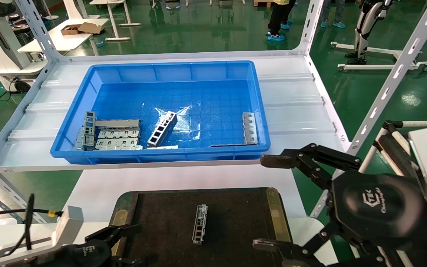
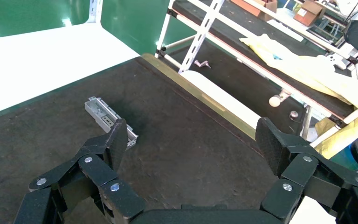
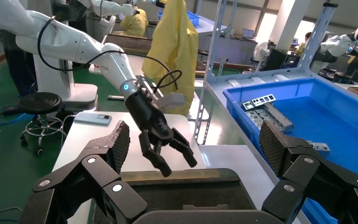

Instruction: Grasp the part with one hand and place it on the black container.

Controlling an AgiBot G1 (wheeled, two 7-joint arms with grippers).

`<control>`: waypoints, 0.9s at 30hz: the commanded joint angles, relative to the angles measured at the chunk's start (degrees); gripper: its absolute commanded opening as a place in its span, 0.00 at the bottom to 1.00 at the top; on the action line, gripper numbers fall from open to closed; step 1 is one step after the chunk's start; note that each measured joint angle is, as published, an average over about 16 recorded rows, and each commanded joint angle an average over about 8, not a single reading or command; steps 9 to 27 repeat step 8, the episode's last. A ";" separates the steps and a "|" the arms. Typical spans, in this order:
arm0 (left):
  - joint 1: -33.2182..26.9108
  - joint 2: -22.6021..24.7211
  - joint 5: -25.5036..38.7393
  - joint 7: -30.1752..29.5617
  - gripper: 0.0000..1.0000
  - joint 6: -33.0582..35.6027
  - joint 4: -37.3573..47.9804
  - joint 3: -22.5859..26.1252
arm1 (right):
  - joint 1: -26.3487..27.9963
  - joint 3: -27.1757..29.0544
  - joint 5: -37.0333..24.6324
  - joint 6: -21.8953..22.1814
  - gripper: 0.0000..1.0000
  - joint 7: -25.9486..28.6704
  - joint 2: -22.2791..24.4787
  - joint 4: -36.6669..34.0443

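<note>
So the slim silver-grey metal channel bar (image 1: 200, 224) was already laid flat mid black felt-topped tray (image 1: 235, 207), both black linked-finger pincers, left (image 1: 119, 241) and right (image 1: 272, 202), were spread empty, and probably only backing off was needed.

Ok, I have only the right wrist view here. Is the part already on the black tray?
Observer: Yes. The part lies flat near the middle of the tray, and nothing is holding it.
Operator: Is my right gripper above it?
Observer: No. The right gripper is open at the tray's right edge, to the side of the part.
Operator: And the left one, is it near the part?
Observer: The left gripper is open at the tray's near left corner. The part lies past one of its fingers, not between them.
</note>
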 commanded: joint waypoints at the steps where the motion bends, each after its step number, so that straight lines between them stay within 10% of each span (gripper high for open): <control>1: 0.38 -0.73 -0.69 0.28 1.00 0.52 -0.39 -0.47 | 0.00 -0.01 0.00 0.00 1.00 0.00 0.00 0.00; 27: 1.44 -1.87 -2.15 0.69 1.00 0.45 -1.80 -1.52 | 0.00 -0.02 0.01 0.01 1.00 -0.01 0.01 0.00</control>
